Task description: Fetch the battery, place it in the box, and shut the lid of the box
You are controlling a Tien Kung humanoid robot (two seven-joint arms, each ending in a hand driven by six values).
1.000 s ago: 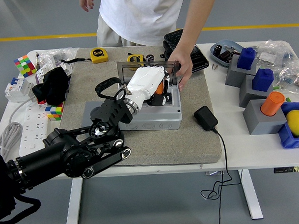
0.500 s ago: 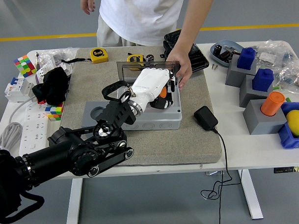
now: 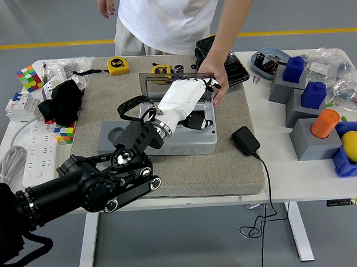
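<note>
The grey box (image 3: 193, 146) sits on the grey mat (image 3: 236, 108), and its dark see-through lid (image 3: 150, 80) stands upright at the back. My left hand (image 3: 207, 84), white with black fingers, lies over the box's open inside. Its fingers stretch toward the lid's top right edge and hold nothing that I can see. A person's hand (image 3: 219, 79) rests on the lid's right corner. The battery does not show; the hand covers the inside of the box. The right arm is out of the picture.
Two yellow tape measures (image 3: 118, 65) and a black tray (image 3: 232, 64) lie behind the box. A black charger (image 3: 245, 140) with its cable lies to the right. Grey blocks with blue and orange pieces (image 3: 309, 105) stand at far right. A power strip (image 3: 41, 153) lies at left.
My left hand has reached further right toward the lid's top edge. The orange piece seen under the hand earlier no longer shows. The person's hand stays on the lid.
</note>
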